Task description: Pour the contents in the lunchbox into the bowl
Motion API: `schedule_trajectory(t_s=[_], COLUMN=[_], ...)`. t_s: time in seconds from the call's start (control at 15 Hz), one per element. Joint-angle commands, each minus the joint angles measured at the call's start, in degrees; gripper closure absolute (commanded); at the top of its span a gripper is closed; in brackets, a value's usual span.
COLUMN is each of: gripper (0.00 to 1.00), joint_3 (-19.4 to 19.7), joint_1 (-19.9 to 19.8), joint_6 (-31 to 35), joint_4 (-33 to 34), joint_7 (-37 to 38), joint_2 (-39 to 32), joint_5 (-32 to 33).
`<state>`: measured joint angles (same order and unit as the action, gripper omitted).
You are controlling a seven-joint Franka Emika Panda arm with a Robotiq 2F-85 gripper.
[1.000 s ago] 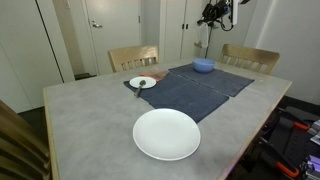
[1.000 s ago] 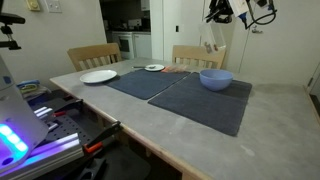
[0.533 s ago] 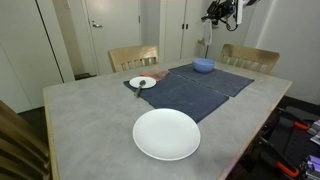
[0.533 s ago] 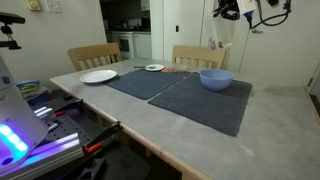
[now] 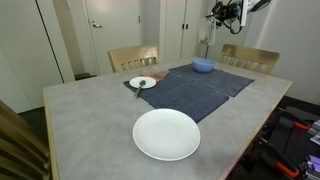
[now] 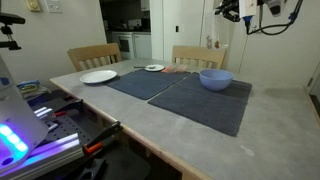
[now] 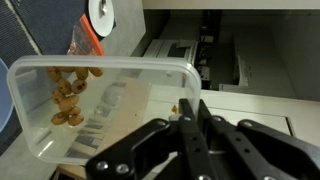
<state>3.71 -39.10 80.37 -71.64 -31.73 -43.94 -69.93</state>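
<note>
Lettering moulded into the lunchbox [image 7: 120, 115] floor is too faint to read. The wrist view shows its contents: brown snack pieces [image 7: 68, 98] heaped at one end. My gripper [image 7: 190, 108] is clamped on its rim. In both exterior views I hang high above the table [image 5: 90, 110], and the blue bowl [image 5: 203, 65] [image 6: 215, 79] sits on a dark mat [image 5: 200, 90].

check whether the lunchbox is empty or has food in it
Not empty. In the wrist view the lunchbox has brown pieces piled toward one end; the rest is mostly bare.

Faint embossed marks on the lunchbox [image 7: 100, 105] bottom, none legible.
</note>
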Motion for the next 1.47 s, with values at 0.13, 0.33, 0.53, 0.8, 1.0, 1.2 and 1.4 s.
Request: schedule_trajectory(t_s=[0.13,0.33,0.53,0.8,1.0,1.2,1.4], gripper=[0.98,0.98,0.98,0.98,0.98,0.98,0.98], joint_3=[0.1,0.2,0.3,0.3,0.3,0.4,0.4], joint_1=[-2.0,-2.4,-2.9,-4.1,-4.9,-5.4,-5.6], joint_6=[-6.5,-8.8,-10.8,-14.4,-16.7,-18.4,-19.9], joint_4=[1.6,1.8,2.1,2.2,2.6,2.8,3.6], joint_7=[2.0,2.3,2.6,2.7,2.9,2.8,2.6], joint_2=[-2.9,-3.8,-4.6,-5.7,-6.6,-7.2,-8.1], joint_5=[-4.8,-6.7,-8.5,-11.4,-13.3,-14.8,-15.8])
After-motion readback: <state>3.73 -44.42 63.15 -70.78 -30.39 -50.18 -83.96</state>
